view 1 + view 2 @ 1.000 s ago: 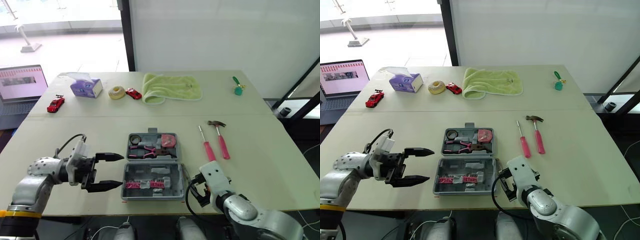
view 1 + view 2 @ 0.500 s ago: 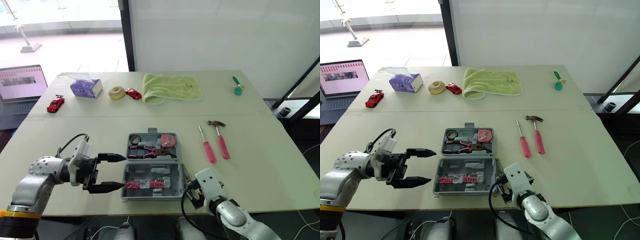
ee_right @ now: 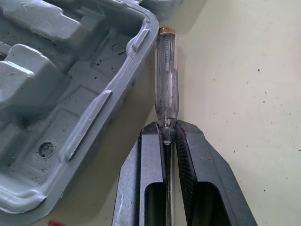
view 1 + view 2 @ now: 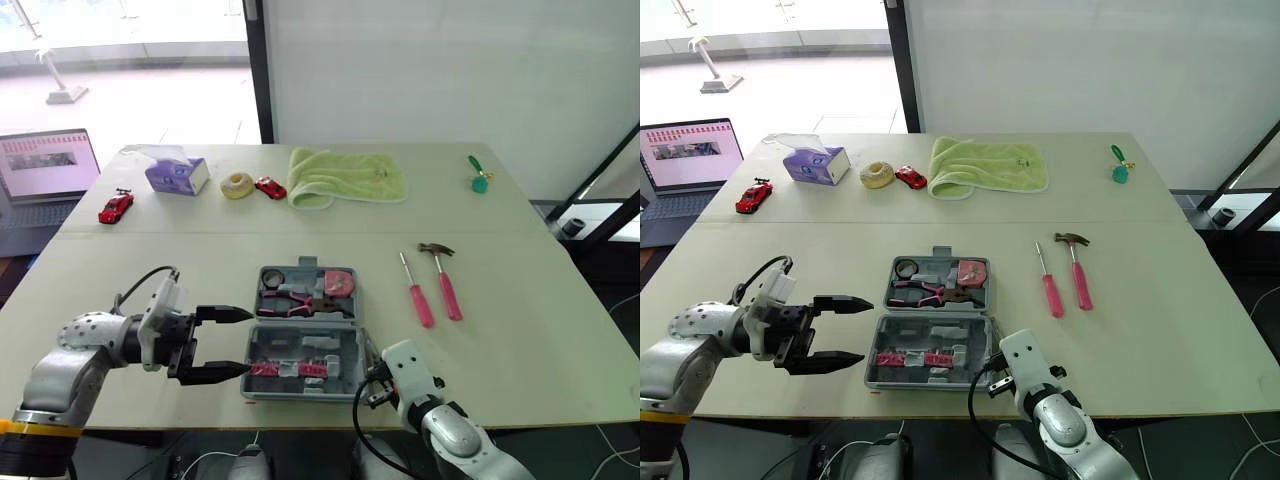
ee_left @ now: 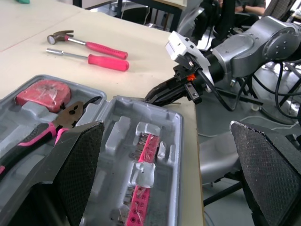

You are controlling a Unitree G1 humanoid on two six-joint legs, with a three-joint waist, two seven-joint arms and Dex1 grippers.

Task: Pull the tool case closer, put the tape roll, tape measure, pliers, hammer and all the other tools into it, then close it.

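Tool case (image 3: 70, 94): grey moulded plastic, matt, flecked with dark grit. Clear-handled screwdriver (image 3: 167, 89): transparent glossy plastic, brass-coloured metal cap. Right gripper (image 3: 167, 136): fingers (image 3: 146, 174) smooth matt black plastic. Left gripper (image 4: 246, 341): pads (image 5: 80, 165) black, rough cross-hatched texture. Hammer (image 4: 441, 275): dull metal head, shiny pink plastic handle. Pink-handled screwdriver (image 4: 413, 290): bare metal shaft, same plastic. Pliers (image 4: 290, 302): dark metal, pink grips. Towel (image 4: 345, 177): green fluffy cloth. Tissue box (image 4: 176, 174): purple cardboard. Table (image 4: 520, 330): smooth matt beige top.
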